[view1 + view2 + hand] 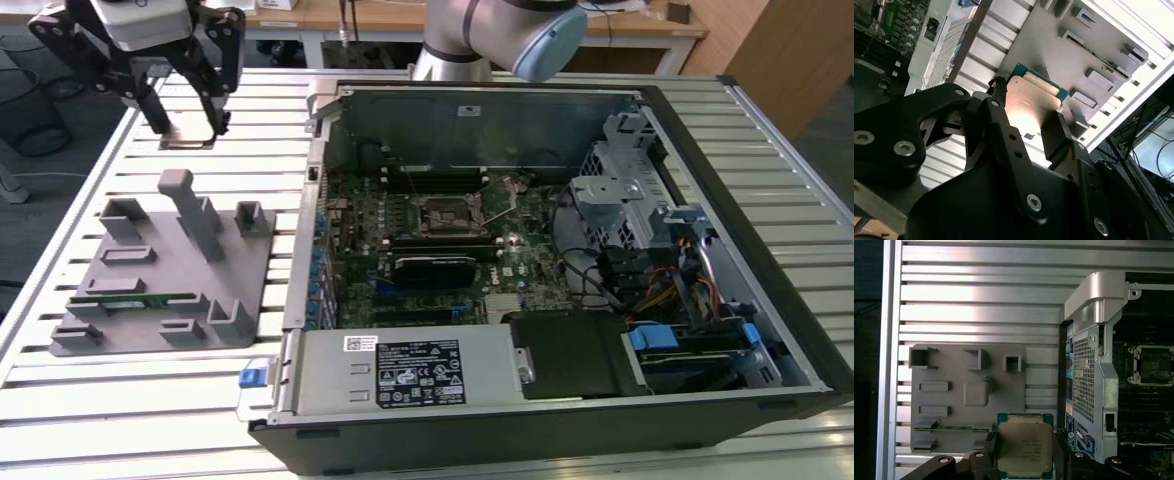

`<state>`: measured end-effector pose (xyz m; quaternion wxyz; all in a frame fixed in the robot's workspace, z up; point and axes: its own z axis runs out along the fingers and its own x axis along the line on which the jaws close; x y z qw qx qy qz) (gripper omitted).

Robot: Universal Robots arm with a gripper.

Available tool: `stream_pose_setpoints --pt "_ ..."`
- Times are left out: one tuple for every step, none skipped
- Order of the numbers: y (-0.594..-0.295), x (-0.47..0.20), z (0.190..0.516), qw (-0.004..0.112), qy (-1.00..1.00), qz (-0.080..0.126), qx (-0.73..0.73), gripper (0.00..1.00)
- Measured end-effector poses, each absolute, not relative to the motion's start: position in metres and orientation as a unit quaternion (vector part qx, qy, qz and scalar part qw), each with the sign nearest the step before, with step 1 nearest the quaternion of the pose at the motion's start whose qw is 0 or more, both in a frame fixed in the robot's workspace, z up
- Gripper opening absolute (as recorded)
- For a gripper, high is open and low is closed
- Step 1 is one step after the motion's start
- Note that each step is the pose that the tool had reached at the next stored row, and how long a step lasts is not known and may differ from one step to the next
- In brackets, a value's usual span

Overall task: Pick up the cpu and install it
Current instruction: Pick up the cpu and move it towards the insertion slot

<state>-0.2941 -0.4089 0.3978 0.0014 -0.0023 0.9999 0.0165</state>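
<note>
Over the slatted table (80,420), beside the open computer case (534,445), the gripper (187,128) hangs near the grey parts tray (147,278), its pincer clamped on the cpu (1024,442) by two opposite edges; so thin a hold could let the chip tilt or slip if it brushes the case's raised wall (1094,300), which stands between it and the socket (447,212); bare slats leave room around; the socket sits hemmed in.

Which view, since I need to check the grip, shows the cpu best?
The first wrist view: the cpu faces the camera, its silver top plain between the fingers of the gripper. The second wrist view shows it slanted, partly behind a finger. In the exterior view it is a grey sliver.
</note>
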Motion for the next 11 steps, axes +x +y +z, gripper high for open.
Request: stream_pose_setpoints --pt "-0.409 -0.292 0.398 0.001 1.000 0.016 -0.002 0.53" --pt "-0.409 -0.290 0.398 0.001 1.000 0.016 -0.002 0.53" --pt "-0.409 -0.287 0.398 0.001 1.000 0.016 -0.002 0.53" --pt "-0.409 -0.284 0.398 0.001 1.000 0.017 -0.002 0.53" --pt "-0.409 -0.280 0.398 0.001 1.000 0.017 -0.002 0.53" --pt "-0.409 -0.276 0.398 0.001 1.000 0.017 -0.002 0.53" --pt "-0.409 -0.272 0.398 0.001 1.000 0.017 -0.002 0.53" --pt "-0.409 -0.269 0.398 0.001 1.000 0.017 -0.003 0.53" --pt "-0.409 -0.265 0.398 0.001 1.000 0.017 -0.003 0.53" --pt "-0.409 -0.261 0.398 0.001 1.000 0.017 -0.003 0.53" --pt "-0.409 -0.257 0.398 0.001 1.000 0.017 -0.003 0.53"
